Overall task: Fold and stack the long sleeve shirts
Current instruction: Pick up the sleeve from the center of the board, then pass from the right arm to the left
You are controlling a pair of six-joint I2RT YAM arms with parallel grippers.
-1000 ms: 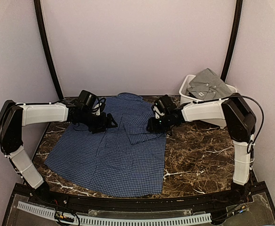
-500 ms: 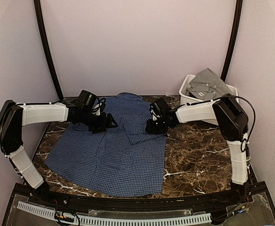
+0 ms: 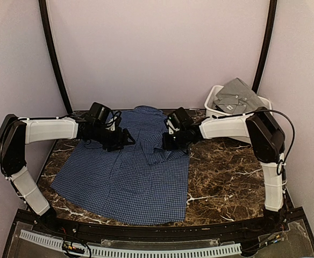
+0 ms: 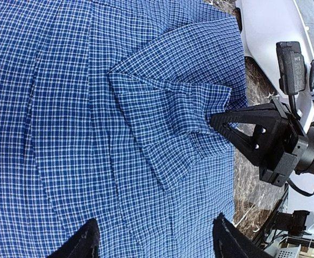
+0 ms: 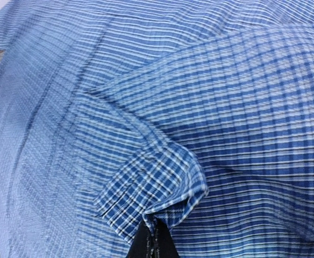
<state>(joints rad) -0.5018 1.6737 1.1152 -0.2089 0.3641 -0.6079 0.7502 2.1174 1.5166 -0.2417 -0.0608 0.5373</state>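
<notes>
A navy-blue checked long sleeve shirt lies spread flat on the marble table, with one sleeve folded across its middle. My right gripper is shut on that sleeve's cuff, and the cloth bunches at its black fingertips. In the left wrist view the right gripper pinches the cuff from the right. My left gripper hovers open over the shirt's body, to the left of the sleeve, holding nothing. A grey shirt lies heaped in the bin.
A white plastic bin stands at the back right corner of the table. Bare dark marble shows to the right of the shirt. Black frame posts rise at both back corners against pale walls.
My right gripper has slid left along the sleeve and closed on the cuff. The left gripper has stayed almost where it was, still open.
</notes>
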